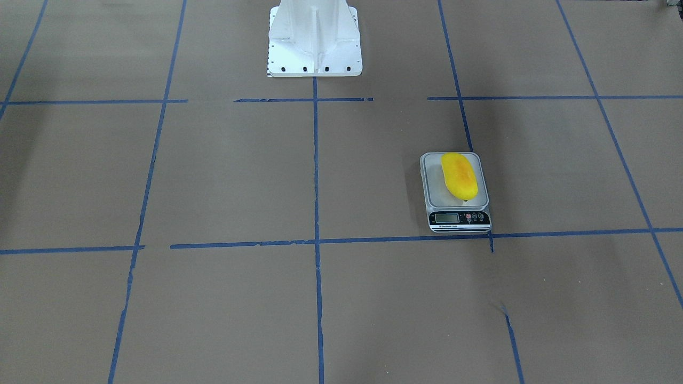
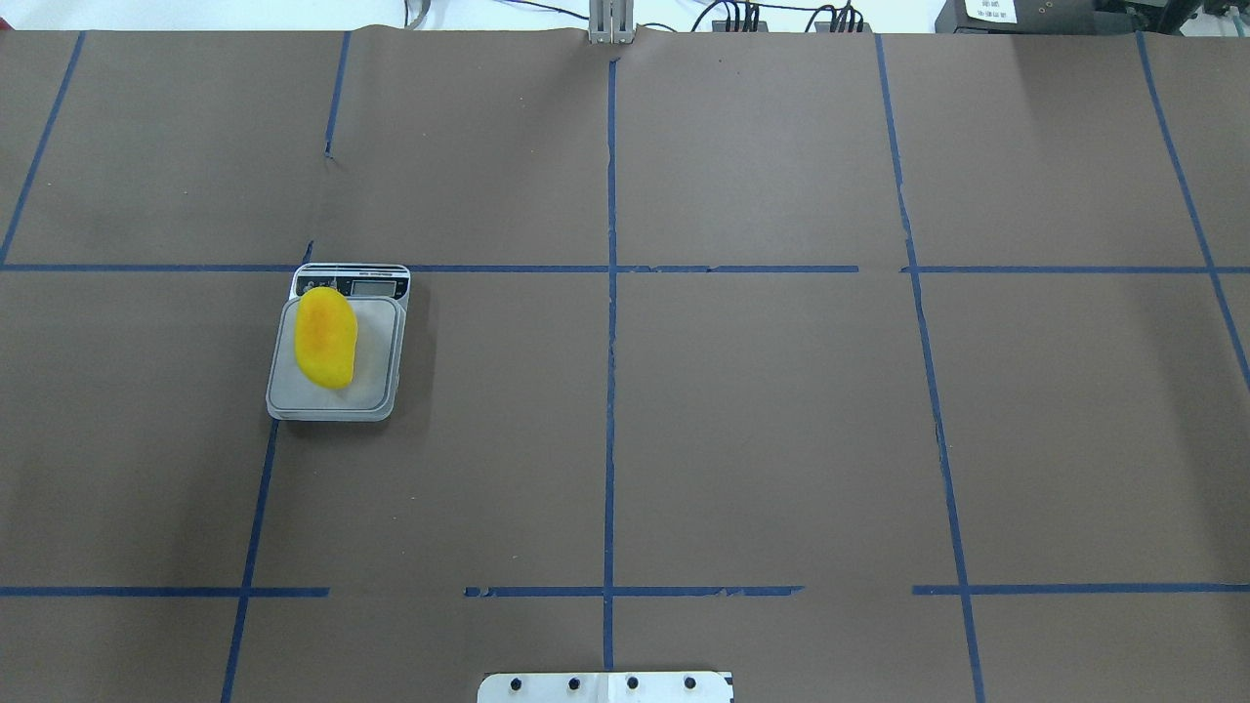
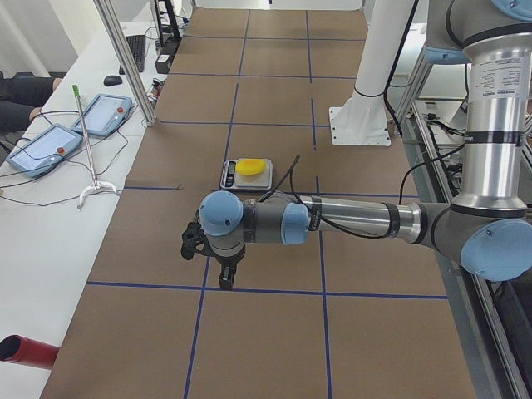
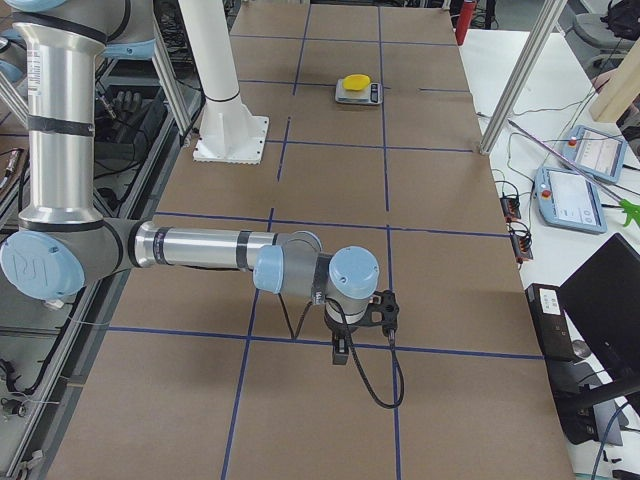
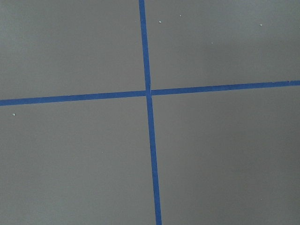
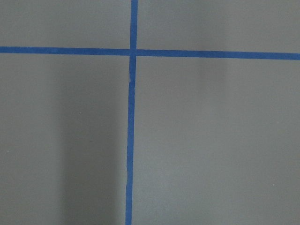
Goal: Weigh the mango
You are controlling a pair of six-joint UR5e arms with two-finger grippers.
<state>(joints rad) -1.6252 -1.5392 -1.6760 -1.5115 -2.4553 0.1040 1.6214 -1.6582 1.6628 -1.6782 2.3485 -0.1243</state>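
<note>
The yellow mango (image 1: 459,174) with an orange blush lies lengthwise on the platform of a small grey digital scale (image 1: 460,217). Both show in the overhead view on the table's left half: the mango (image 2: 325,337) and the scale (image 2: 379,392). They also show in the side views (image 3: 252,169) (image 4: 355,81). My left gripper (image 3: 226,274) hangs over the table well short of the scale, seen only from the left side; I cannot tell whether it is open. My right gripper (image 4: 341,350) hangs far from the scale, seen only from the right side; I cannot tell its state.
Brown paper with a blue tape grid (image 2: 610,391) covers the table. The white robot pedestal (image 1: 315,42) stands at the table's middle edge. Both wrist views show only tape crossings (image 5: 148,92) (image 6: 132,51). Teach pendants (image 3: 75,125) lie on a side bench.
</note>
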